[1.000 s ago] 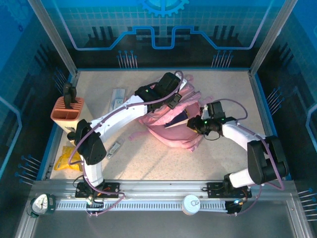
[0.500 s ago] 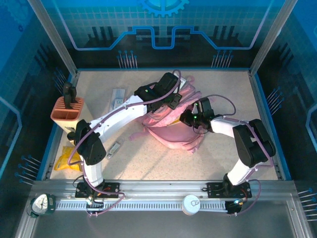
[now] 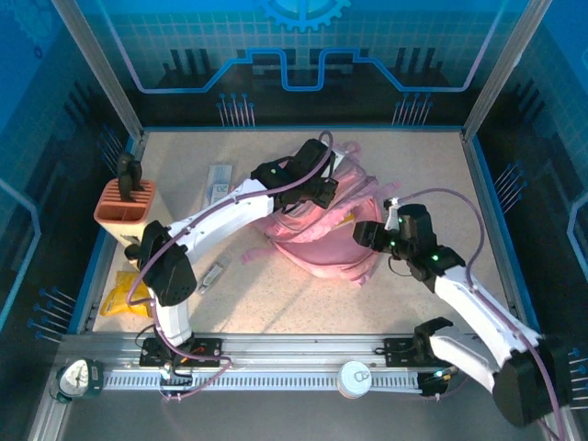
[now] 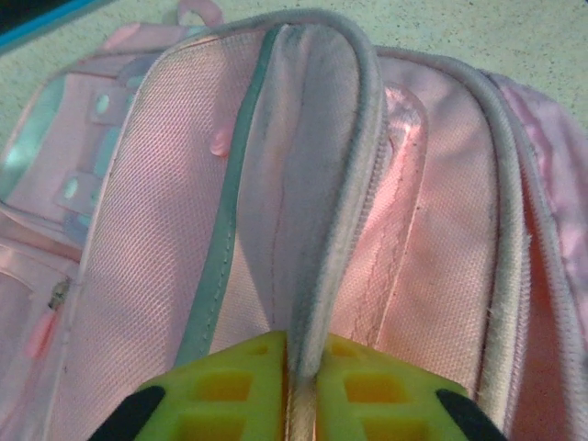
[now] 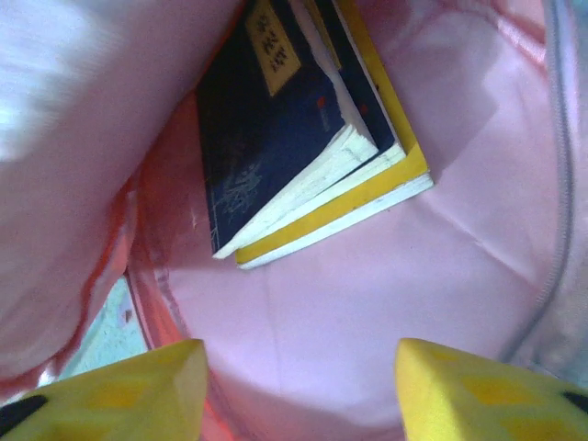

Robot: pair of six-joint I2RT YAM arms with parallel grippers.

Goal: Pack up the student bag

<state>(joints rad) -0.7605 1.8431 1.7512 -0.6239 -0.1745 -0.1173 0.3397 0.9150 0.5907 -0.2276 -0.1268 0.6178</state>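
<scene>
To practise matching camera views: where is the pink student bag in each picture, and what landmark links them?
Top external: student bag at the centre of the table.
Left wrist: edge to edge, its rim fold pinched by the left gripper, bottom centre.
Right wrist: its pink lining around the books, upper middle.
Landmark: the zip-edged opening.

A speckled beige table [image 3: 423, 165] with a thin blue edge sits inside a booth, evenly lit from above. The back wall [image 3: 303, 55] and side panels [image 3: 32, 184] are dark blue with a light-blue grid, circuit lines and a gear emblem [image 3: 303, 11]. Slanted aluminium posts [image 3: 96, 69] frame the corners, and a ribbed metal rail [image 3: 294, 377] runs along the near edge.
</scene>
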